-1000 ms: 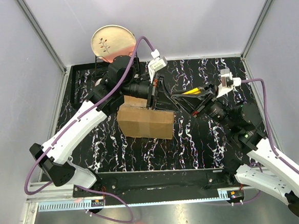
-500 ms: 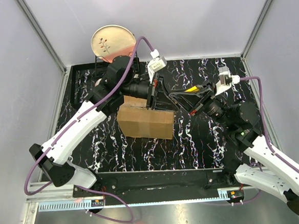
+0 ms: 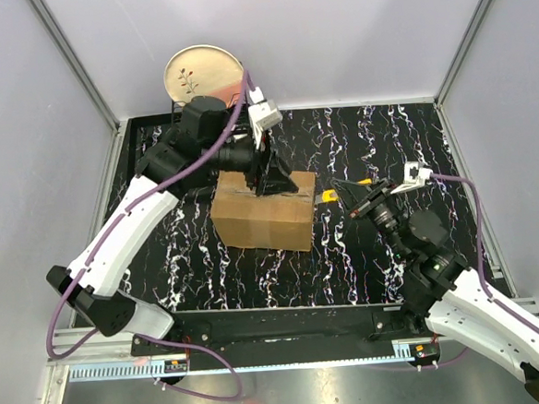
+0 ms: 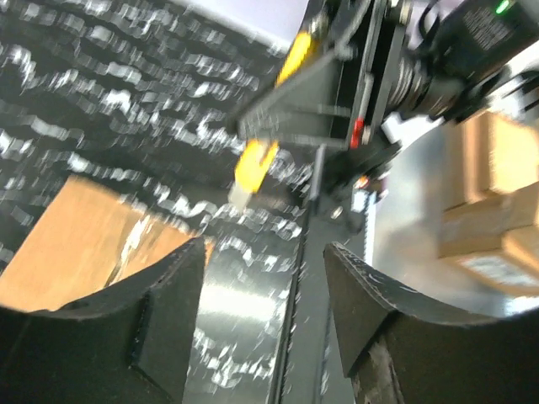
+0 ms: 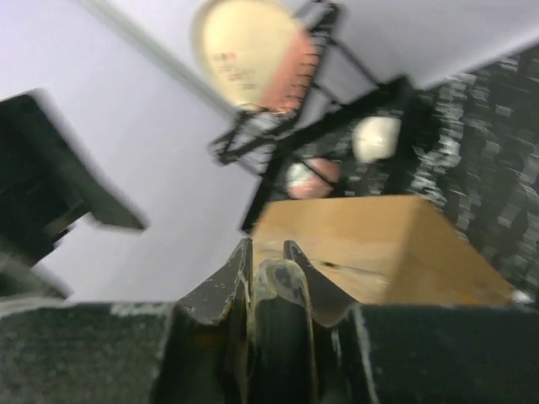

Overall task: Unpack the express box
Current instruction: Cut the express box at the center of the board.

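**Obscured:** both wrist views are smeared by blur. In the top view the far edge of the express box (image 3: 264, 213) is covered by the left gripper (image 3: 270, 176), and only one corner of the box is caught in the left wrist view. The item gripped on the right is hard to identify.

**Express box:** plain brown corrugated carton with its top flaps lying shut. It is set on the black marbled bench (image 3: 210, 280), just to 9 o'clock of centre.

**Left gripper:** hung over the box's 12 o'clock edge, jaws spread wide with nothing between them.

**Right gripper** (image 3: 360, 202)**:** placed at 3 o'clock of the box and apart from it. The jaws are drawn narrow on a yellow-and-black tool (image 3: 329, 196) (possibly a cutter).

**Plate** (image 3: 203, 72)**:** stood in a wire rack (image 5: 337, 126) at 11 o'clock.
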Robot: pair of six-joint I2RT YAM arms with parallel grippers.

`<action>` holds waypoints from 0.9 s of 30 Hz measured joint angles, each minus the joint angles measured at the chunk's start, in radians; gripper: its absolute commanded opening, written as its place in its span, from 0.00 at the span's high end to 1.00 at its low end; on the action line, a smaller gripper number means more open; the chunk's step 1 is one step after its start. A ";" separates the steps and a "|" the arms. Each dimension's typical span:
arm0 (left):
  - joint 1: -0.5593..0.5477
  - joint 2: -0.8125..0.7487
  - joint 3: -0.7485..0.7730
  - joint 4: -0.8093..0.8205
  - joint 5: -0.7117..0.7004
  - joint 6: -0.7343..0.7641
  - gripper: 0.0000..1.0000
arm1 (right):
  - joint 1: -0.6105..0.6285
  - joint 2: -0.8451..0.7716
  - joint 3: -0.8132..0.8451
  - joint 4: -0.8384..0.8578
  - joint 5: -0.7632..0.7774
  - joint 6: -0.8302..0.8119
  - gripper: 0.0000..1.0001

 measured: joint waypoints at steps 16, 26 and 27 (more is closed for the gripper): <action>-0.190 -0.024 -0.272 -0.240 -0.406 0.804 0.14 | -0.021 0.202 -0.084 -0.072 0.498 0.311 1.00; -0.185 0.000 -0.295 -0.177 -0.481 0.896 0.01 | -0.164 0.325 -0.171 0.093 0.433 0.453 1.00; -0.185 0.003 -0.294 -0.173 -0.484 0.896 0.01 | -0.171 0.332 -0.179 0.115 0.421 0.464 1.00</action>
